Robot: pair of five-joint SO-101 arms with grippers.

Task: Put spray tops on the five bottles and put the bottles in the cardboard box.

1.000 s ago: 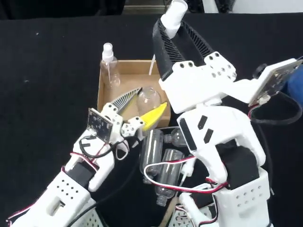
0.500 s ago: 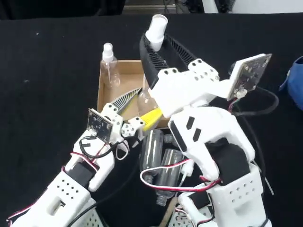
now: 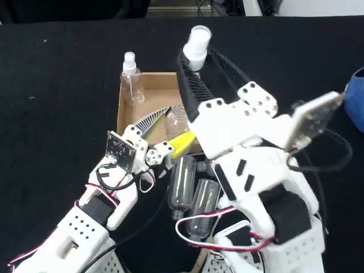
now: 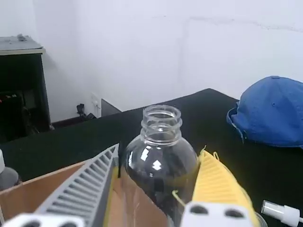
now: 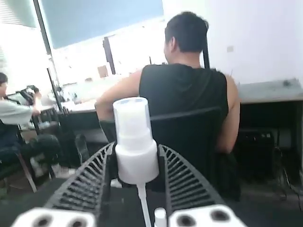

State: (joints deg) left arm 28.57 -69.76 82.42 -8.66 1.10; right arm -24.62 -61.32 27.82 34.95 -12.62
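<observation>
My left gripper (image 3: 169, 126) is shut on an open-necked clear bottle (image 3: 178, 118), held upright over the cardboard box (image 3: 149, 85). In the left wrist view the bottle (image 4: 160, 161) sits between the grey and yellow fingers (image 4: 214, 182), its neck bare. My right gripper (image 3: 199, 46) is shut on a white spray top (image 3: 197, 40), raised above the box's far right corner; in the right wrist view the spray top (image 5: 135, 146) stands upright with its dip tube hanging down. A capped bottle (image 3: 131, 78) stands in the box's far left corner.
Two uncapped bottles (image 3: 193, 193) lie side by side on the black table in front of the box, between the arms. A blue cap (image 4: 271, 112) lies on the table to the right. A loose spray top (image 4: 281, 212) lies near it.
The right arm swung left and then back a little to the right, carrying the spray top over the box's far edge. The left arm and its bottle stayed still.
</observation>
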